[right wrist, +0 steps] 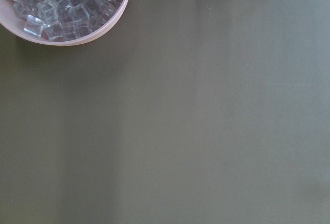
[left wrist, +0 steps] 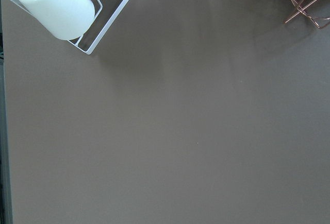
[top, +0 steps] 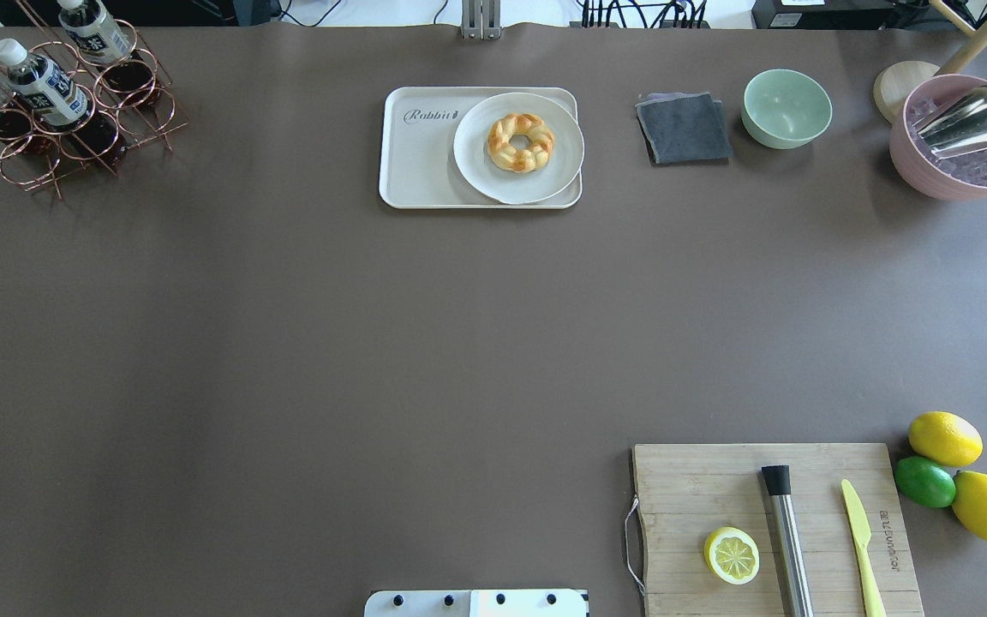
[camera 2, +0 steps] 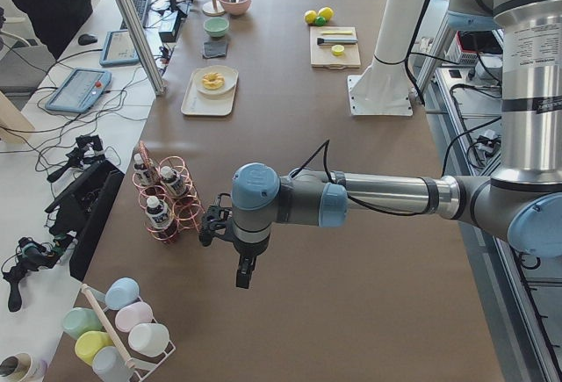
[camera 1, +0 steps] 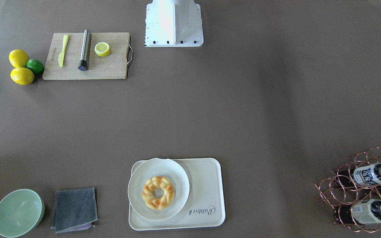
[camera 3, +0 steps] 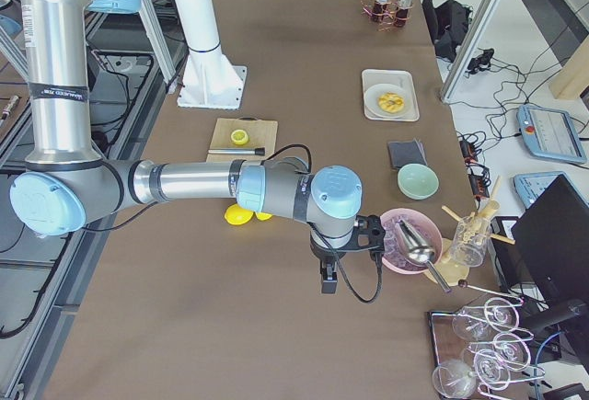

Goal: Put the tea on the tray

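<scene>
Forearm (camera 2: 386, 194) level, left pincer (camera 2: 243, 278) downward over table (camera 2: 351, 303).

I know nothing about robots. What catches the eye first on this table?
Probably the golden doughnut on a round plate, sitting on the cream tray at the far edge of the table. Next, the copper wire rack of tea bottles in the far left corner, and the bright lemons and lime beside the cutting board on the robot's near right.

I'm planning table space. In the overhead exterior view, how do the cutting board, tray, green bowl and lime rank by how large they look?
1. cutting board, though it lies nearest the camera and the frame cuts it off
2. tray
3. green bowl
4. lime
</scene>
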Action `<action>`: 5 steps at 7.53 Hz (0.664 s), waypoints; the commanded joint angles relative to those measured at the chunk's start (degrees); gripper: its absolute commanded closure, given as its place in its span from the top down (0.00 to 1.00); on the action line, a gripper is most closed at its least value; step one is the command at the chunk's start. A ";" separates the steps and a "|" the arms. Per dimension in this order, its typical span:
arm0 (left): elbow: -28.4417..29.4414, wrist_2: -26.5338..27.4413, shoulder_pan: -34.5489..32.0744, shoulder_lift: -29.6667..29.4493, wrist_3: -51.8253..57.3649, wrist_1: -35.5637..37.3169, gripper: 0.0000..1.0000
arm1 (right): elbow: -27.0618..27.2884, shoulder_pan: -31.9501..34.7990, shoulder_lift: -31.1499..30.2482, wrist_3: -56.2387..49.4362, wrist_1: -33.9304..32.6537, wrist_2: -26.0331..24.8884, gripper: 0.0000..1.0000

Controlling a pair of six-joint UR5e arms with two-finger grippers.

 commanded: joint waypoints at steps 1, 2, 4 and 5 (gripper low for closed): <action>0.06 0.00 0.00 0.14 0.00 -0.08 0.98 | -0.12 -0.05 -0.01 0.02 -0.03 0.12 1.00; 0.06 0.00 0.00 0.23 0.00 -0.08 0.98 | -0.12 -0.05 -0.01 0.11 -0.03 0.12 1.00; 0.24 0.09 0.00 -0.03 0.00 0.01 0.98 | -0.03 -0.05 -0.01 0.64 -0.03 0.29 1.00; 0.24 0.09 0.00 -0.04 0.00 0.01 0.98 | -0.12 -0.05 -0.01 0.64 0.15 0.29 1.00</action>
